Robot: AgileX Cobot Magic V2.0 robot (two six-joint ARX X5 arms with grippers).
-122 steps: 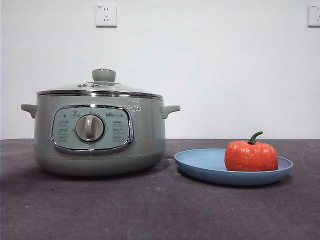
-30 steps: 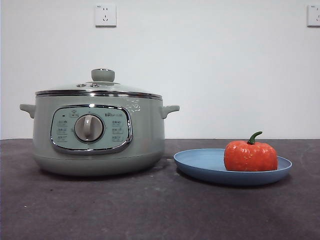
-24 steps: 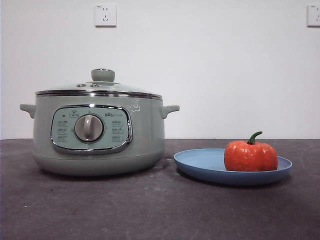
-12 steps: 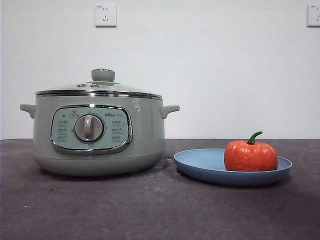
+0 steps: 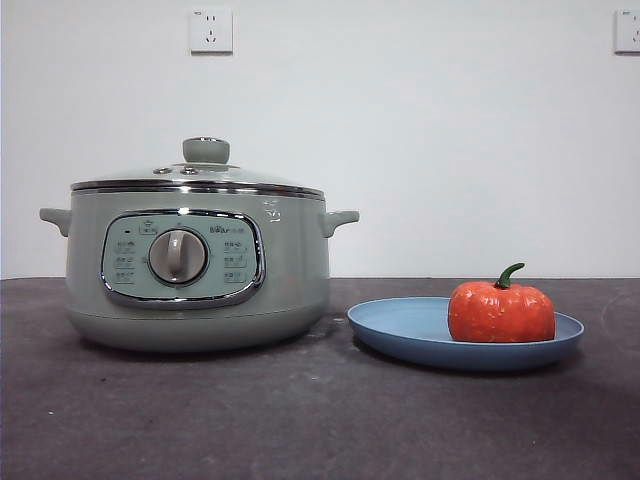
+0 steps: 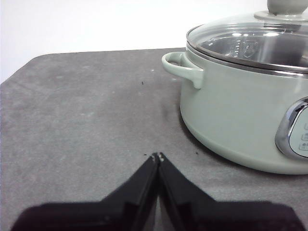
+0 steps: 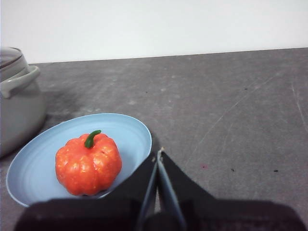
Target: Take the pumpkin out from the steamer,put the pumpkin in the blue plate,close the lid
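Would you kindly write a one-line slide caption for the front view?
Pumpkin resting in the blue plate beside the steamer, its lid closed.

The left gripper (image 6: 158,156) has its black jaws pressed together, tips low over the dark table (image 6: 82,110). The steamer (image 6: 240,120) stands ahead of it and off to one side, glass lid (image 6: 250,43) seated on its rim.
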